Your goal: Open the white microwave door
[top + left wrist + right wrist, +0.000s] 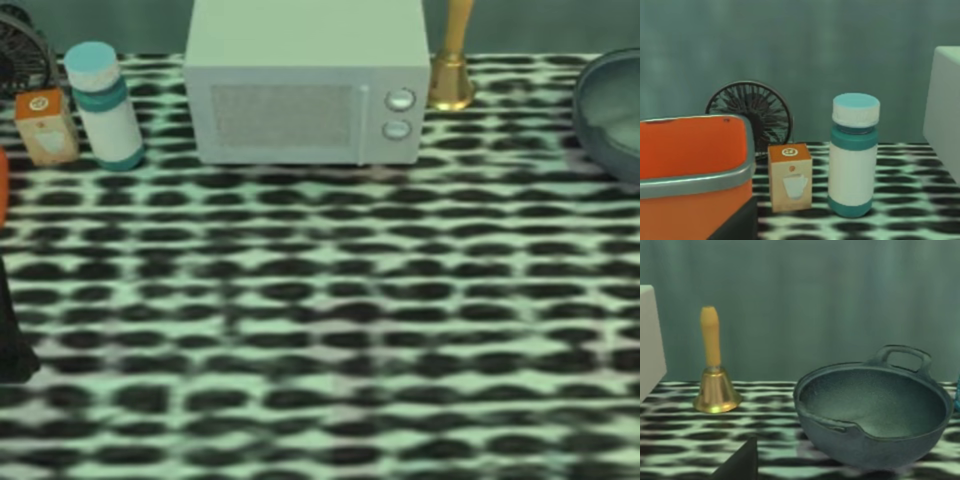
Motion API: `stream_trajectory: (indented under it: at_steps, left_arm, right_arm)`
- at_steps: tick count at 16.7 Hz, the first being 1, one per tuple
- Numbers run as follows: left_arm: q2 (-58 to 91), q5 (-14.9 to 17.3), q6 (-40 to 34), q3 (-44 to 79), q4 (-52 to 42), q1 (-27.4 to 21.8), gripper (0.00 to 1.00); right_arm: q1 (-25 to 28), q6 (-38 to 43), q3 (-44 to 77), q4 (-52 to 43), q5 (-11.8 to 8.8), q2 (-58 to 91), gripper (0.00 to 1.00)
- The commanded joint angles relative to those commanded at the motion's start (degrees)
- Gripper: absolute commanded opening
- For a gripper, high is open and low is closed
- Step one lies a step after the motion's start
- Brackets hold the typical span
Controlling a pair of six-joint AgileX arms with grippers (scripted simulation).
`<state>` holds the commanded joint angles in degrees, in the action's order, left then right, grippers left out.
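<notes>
The white microwave [305,40] stands at the back middle of the table, facing the front. Its white microwave door [280,115] lies flush with the front, with a grey mesh window and a slim vertical handle [363,122] beside the two silver knobs [399,100]. One white side of the microwave [942,110] shows in the left wrist view, and a corner of the microwave [650,340] in the right wrist view. Only a dark tip of my left gripper [735,222] and of my right gripper [740,462] shows, both far from the door. A dark shape [10,320] at the table's left edge may be my left arm.
Left of the microwave stand a white bottle with teal bands [103,105], a small tan box [45,125], a black fan [20,50] and an orange bin [3,190]. To its right are a brass bell [452,60] and a dark pan [610,110].
</notes>
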<state>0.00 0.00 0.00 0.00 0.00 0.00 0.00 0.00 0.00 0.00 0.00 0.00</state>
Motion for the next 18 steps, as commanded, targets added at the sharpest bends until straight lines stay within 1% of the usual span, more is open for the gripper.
stream_trajectory:
  at_steps: [5,9,13,18]
  left_arm:
    - [2.56,-0.28,0.08,2.07,-2.04,-0.79,1.00]
    - [12.10,-1.42,-0.54,10.97,-9.18,-3.86,1.00]
    - [26.53,-3.19,-3.28,27.28,-18.73,-8.72,1.00]
    - [48.76,-6.03,-10.30,56.21,-30.70,-16.41,1.00]
  right_arm:
    - [0.00,0.00,0.00,0.00,0.00,0.00,1.00]
    - [0.00,0.00,0.00,0.00,0.00,0.00,1.00]
    - [0.00,0.00,0.00,0.00,0.00,0.00,1.00]
    - [0.00,0.00,0.00,0.00,0.00,0.00,1.00]
